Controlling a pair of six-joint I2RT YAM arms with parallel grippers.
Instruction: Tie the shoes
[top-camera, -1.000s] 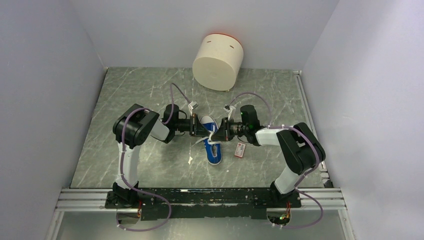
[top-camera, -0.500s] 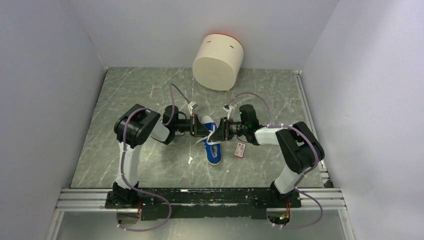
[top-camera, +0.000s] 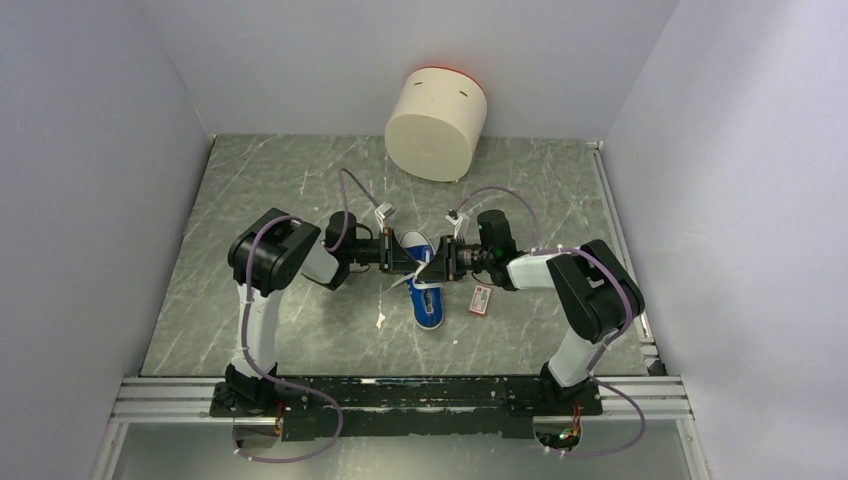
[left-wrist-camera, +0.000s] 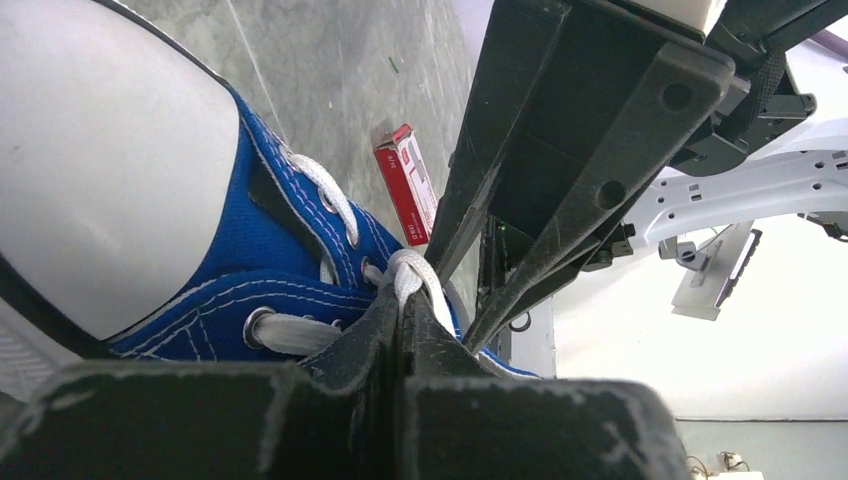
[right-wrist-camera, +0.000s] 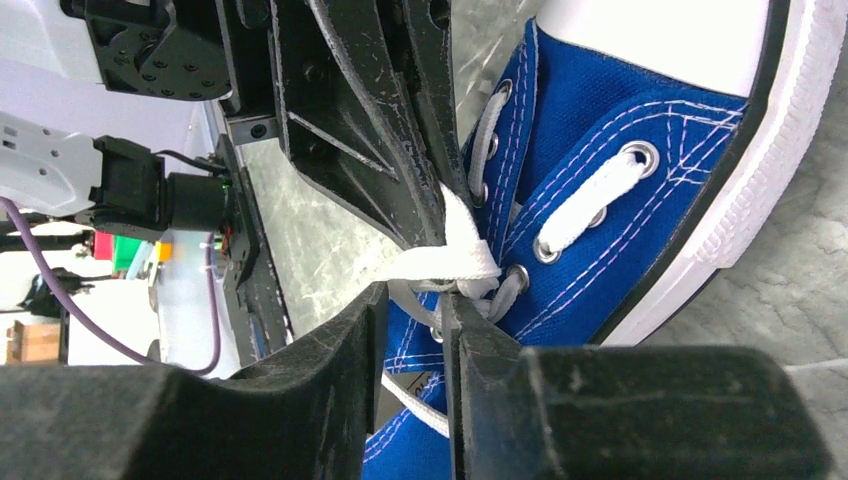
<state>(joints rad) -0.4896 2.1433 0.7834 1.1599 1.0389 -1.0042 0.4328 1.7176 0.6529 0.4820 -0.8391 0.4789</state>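
Left gripper (left-wrist-camera: 398, 305) pinches a lace (left-wrist-camera: 418, 272) loop at its tips, over the sneaker (left-wrist-camera: 260, 250) lying between both grippers. Right gripper (right-wrist-camera: 415, 305), tip to tip with it, stands slightly parted. We judge the loop may slip free if the right pulls before closing.

Blue canvas sneaker (top-camera: 425, 292) mid grey marble-pattern table (top-camera: 250, 180); left gripper (top-camera: 408, 258) on its left, right gripper (top-camera: 440, 262) on its right. Red-and-white flat packet (top-camera: 481, 299) just right of sneaker. Cream cylindrical tub (top-camera: 436, 123) behind, at back edge.
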